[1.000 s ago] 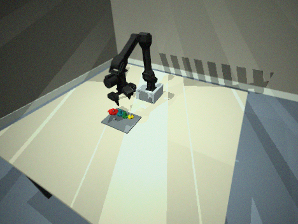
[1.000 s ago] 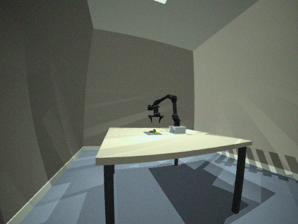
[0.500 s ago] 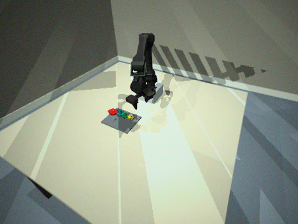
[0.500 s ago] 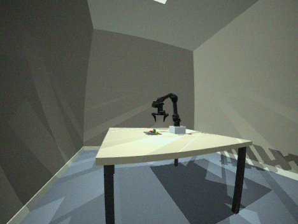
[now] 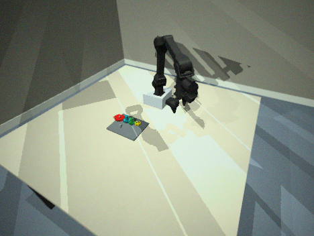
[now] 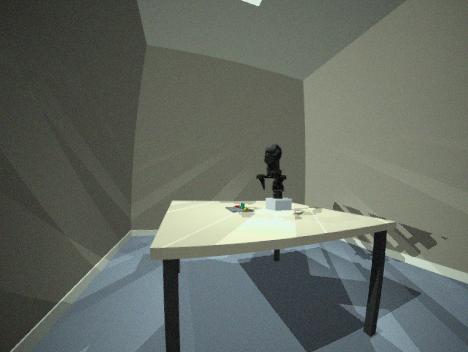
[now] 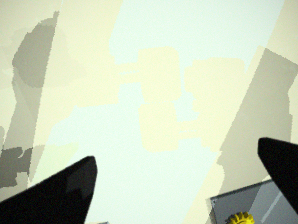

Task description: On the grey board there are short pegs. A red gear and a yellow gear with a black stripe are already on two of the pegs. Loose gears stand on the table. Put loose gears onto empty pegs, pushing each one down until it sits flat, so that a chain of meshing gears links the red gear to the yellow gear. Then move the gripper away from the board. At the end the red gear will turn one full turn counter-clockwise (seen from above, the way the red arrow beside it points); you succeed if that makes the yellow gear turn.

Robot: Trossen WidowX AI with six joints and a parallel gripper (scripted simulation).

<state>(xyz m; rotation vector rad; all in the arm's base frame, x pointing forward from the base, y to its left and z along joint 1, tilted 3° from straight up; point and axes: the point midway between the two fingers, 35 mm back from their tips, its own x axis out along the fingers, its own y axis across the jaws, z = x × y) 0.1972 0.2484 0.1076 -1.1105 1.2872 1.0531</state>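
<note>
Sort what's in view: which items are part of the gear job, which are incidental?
Part of the job:
- grey board
- red gear
- teal gear
- green gear
- yellow gear
- bare peg, available but unused
- arm, fingers open

Incidental:
- none lying about; only the arm's white base block

I've got pale walls [image 5: 215, 30] [image 6: 215, 125] rising across the top of the overhead view, a light baseboard [image 5: 201, 80] [image 6: 65, 305] running along their foot! Blue-grey floor [image 5: 282, 188] [image 6: 225, 305] fills the lower right corner there, streaked with shadow. Over to the exterior view: a grey ceiling [image 6: 225, 35] spans the top, a bright white panel [image 6: 252, 2] cut off at the upper edge!
</note>
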